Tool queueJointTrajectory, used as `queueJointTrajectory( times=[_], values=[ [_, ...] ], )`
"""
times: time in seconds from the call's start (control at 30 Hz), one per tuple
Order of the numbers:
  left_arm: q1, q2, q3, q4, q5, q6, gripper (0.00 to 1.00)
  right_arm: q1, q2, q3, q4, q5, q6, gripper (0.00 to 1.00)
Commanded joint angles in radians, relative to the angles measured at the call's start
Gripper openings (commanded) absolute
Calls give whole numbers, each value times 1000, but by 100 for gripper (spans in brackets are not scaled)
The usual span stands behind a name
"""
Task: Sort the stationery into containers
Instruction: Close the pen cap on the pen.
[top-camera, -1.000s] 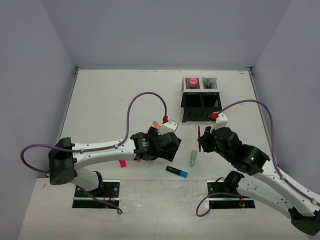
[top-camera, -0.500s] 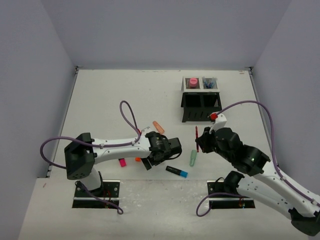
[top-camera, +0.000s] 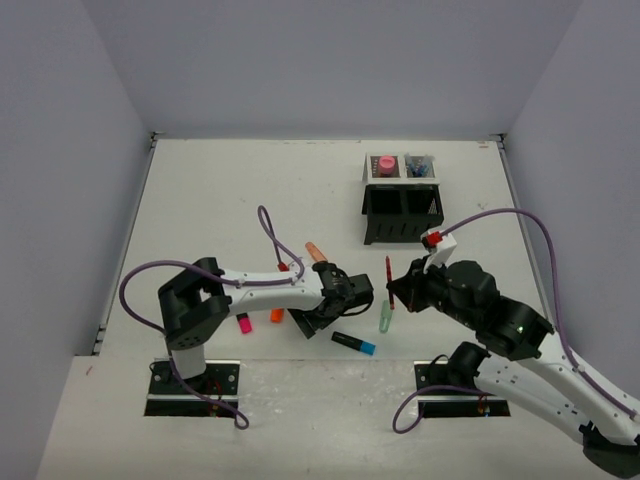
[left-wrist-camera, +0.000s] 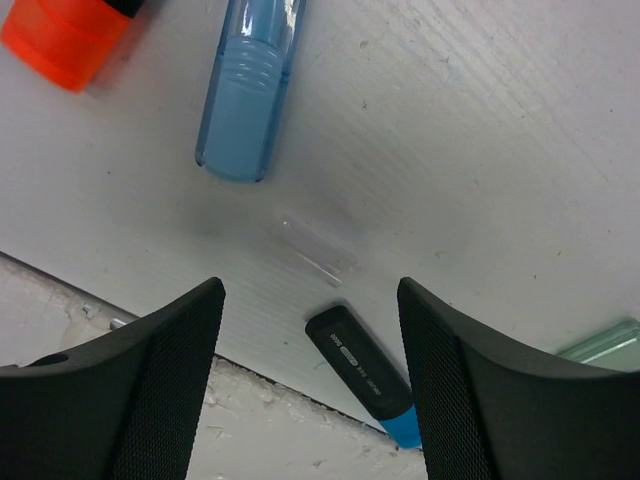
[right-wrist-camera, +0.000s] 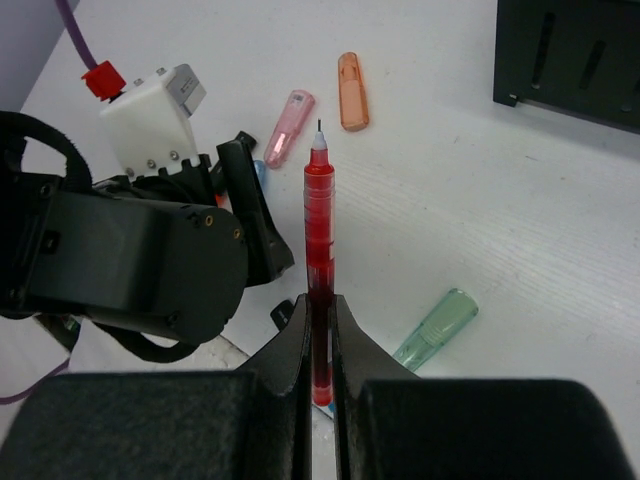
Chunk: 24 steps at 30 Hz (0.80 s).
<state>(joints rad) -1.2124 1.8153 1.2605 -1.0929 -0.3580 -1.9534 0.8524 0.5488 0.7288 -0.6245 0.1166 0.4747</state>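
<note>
In the top view, the red pen (top-camera: 388, 272) is seen held in the right gripper (top-camera: 394, 293), well short of the black mesh organizer (top-camera: 400, 205), while a mint highlighter (top-camera: 385, 318) and a black-and-blue marker (top-camera: 355, 343) are left lying near it on the table (top-camera: 210, 200). In the left wrist view, the left gripper (left-wrist-camera: 308, 292) is shown spread wide and empty, with a blue highlighter (left-wrist-camera: 245, 100) and an orange one (left-wrist-camera: 65, 35) lying beyond its tips. In the right wrist view, the pen is seen pinched near its lower end between narrowly closed jaws, its tip pointing away from the gripper. The pen is best carried above the organizer's rim, centred over one compartment, and released only once its end is inside. Room should be allowed for the left arm close by.
</note>
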Motion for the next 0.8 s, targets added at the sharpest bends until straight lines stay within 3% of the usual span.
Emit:
queueJointTrajectory(
  times=[0.0, 0.53, 0.7, 0.77],
  values=[
    [8, 22, 4, 45, 0, -210, 71, 1, -10, -1, 37, -49, -20, 0],
    [27, 51, -106, 149, 51, -207, 56, 0, 2, 1, 39, -100, -37, 0],
    [27, 59, -114, 169, 77, -185, 36, 2, 14, 6, 37, -97, -39, 0],
    [27, 57, -123, 182, 84, -176, 34, 2, 13, 7, 33, -97, -39, 0]
  ],
)
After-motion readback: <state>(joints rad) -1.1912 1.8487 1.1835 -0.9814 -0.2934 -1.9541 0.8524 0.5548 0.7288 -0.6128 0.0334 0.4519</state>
